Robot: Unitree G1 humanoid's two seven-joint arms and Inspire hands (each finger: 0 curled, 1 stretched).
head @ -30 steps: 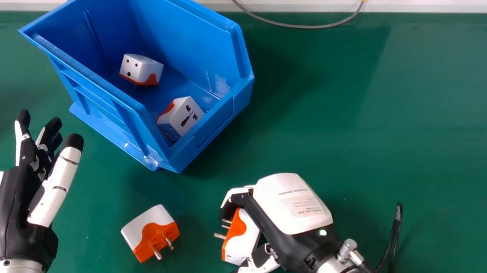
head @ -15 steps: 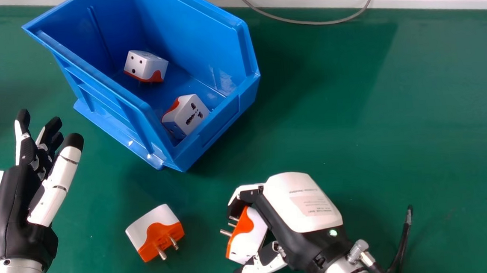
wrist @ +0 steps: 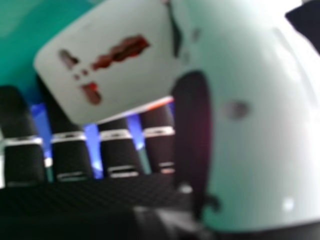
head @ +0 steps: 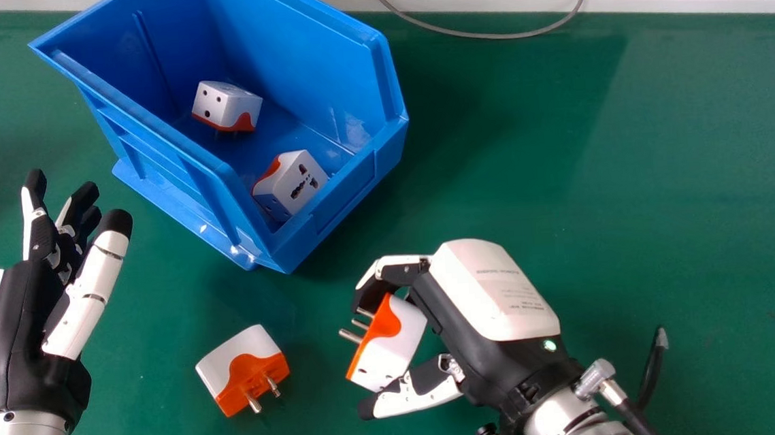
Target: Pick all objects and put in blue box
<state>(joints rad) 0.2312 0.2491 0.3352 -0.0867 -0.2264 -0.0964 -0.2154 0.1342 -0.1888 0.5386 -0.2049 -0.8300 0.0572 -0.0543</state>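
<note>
**Adapter gripped across its sides**

The right hand (head: 495,288), lower centre, clasps a plug adapter (head: 396,346) between fingers and thumb, presumably to keep its pins free. Another adapter (head: 241,367) lies lower left, near the blue box (head: 294,46), upper left. Left hand (head: 16,325): idle, open.

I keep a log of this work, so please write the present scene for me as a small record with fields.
container: blue box on the green table
inside box: far adapter and near adapter, apart
right hand: fingers and thumb curled round the held adapter, pins toward the head view's left
left hand: fingers open, holding nothing
loose on table: white-and-orange adapter, between the hands, pins showing
not yet boxed: two adapters
</note>
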